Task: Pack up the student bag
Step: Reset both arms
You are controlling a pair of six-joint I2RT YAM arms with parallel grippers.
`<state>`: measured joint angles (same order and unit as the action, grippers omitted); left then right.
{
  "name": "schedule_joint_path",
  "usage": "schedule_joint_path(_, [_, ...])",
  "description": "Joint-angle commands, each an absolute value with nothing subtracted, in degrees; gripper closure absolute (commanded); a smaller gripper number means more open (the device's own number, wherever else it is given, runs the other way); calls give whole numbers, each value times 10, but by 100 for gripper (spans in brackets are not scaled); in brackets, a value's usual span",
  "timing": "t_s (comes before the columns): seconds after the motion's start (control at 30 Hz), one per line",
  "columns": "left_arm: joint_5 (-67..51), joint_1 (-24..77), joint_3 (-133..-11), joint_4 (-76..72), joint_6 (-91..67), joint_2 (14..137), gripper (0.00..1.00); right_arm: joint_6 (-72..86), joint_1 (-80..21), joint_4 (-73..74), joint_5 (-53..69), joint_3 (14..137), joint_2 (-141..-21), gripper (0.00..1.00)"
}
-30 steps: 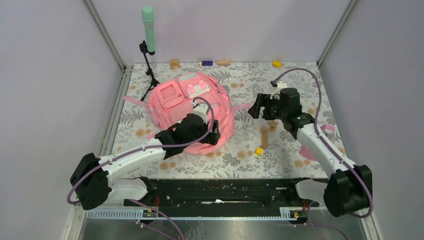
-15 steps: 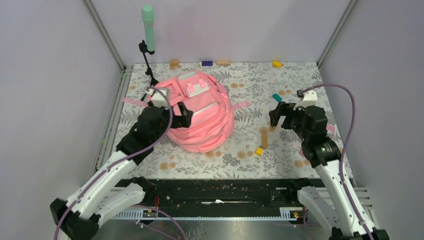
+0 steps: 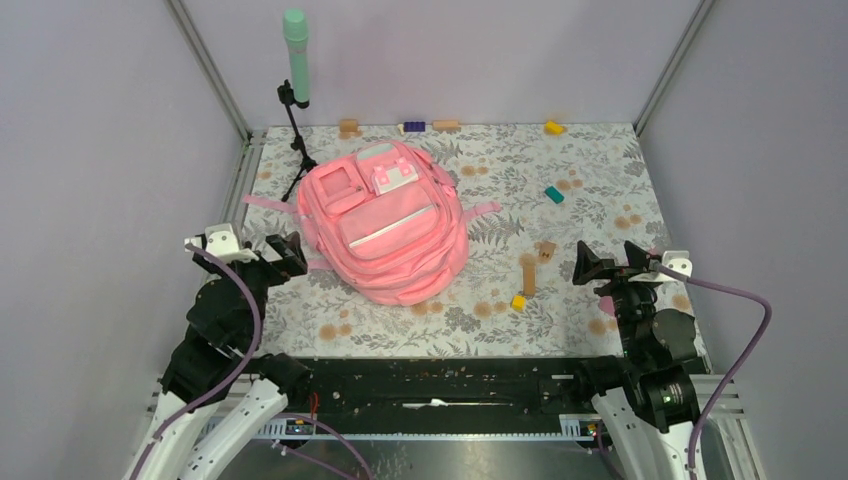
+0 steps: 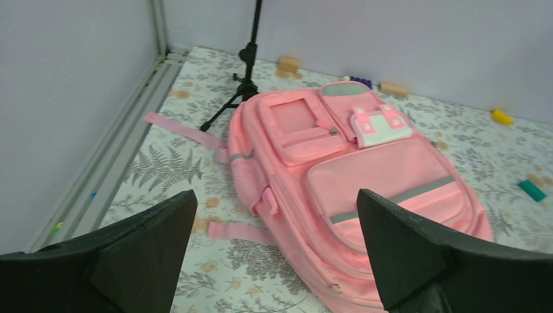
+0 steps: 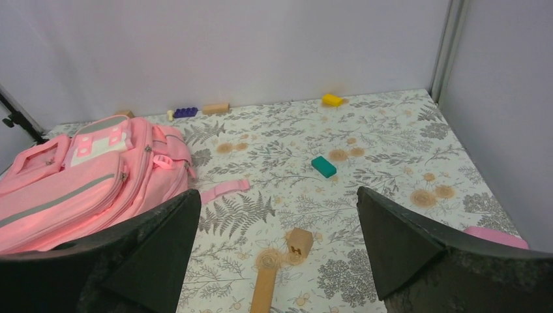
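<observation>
One student bag [image 3: 390, 225]; one tripod [image 3: 297, 165]; four wooden blocks [image 3: 349, 127] [image 3: 446, 124] [image 3: 545, 250] [image 3: 528, 275]; two yellow blocks [image 3: 553, 127] [image 3: 519, 301]; one teal block [image 3: 553, 194]; one blue brick [image 3: 412, 127].

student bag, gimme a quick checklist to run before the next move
1. Left claw open and empty: ok.
2. Right claw open and empty: ok.
3. Both claws apart from the student bag: ok.
4. Bag compartment open for packing: not ok, it lies front up with no opening showing.
5. Loose things located: ok, teal block, wooden stick and yellow block lie to the right of the bag.
6. Tripod apart from the bag: cannot tell, one leg ends right by the bag's far left corner.
</observation>
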<state>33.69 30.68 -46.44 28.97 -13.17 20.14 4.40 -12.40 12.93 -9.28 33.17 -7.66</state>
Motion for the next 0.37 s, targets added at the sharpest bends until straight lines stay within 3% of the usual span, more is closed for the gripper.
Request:
schedule_joint_path(0.0, [403, 305, -449, 316, -121, 182, 1, 29, -122, 83, -124, 319, -50, 4])
schedule_joint_path(0.33, [399, 305, -459, 329, -124, 190, 1, 29, -122, 93, -123, 325, -58, 4])
